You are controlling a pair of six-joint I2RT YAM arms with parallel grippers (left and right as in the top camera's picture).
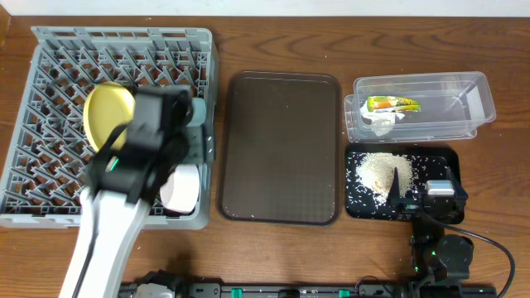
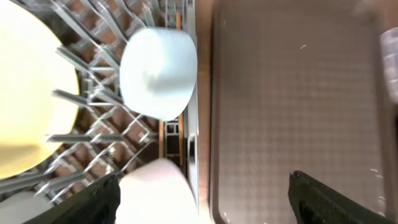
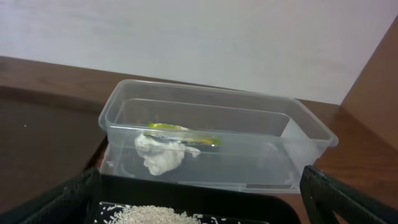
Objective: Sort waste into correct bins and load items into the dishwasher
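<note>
Sitting among the pegs of the large square grey plastic dish rack (image 1: 50, 74), close to its slatted wall beside the dark brown serving tray (image 2: 292, 93), the round light blue bowl (image 2: 158, 71) shows a smooth, pale, unmarked face (rim or base, I cannot tell; being round, it has no long axis). It lies beyond the tips of the left fingers (image 2: 93, 202), touching neither; these are spread wide, gripping nothing. The right fingers (image 3: 50, 202), equally wide and unladen, point toward the clear plastic rectangular tub (image 3: 205, 93) holding the crumpled white tissue (image 3: 160, 155).
</note>
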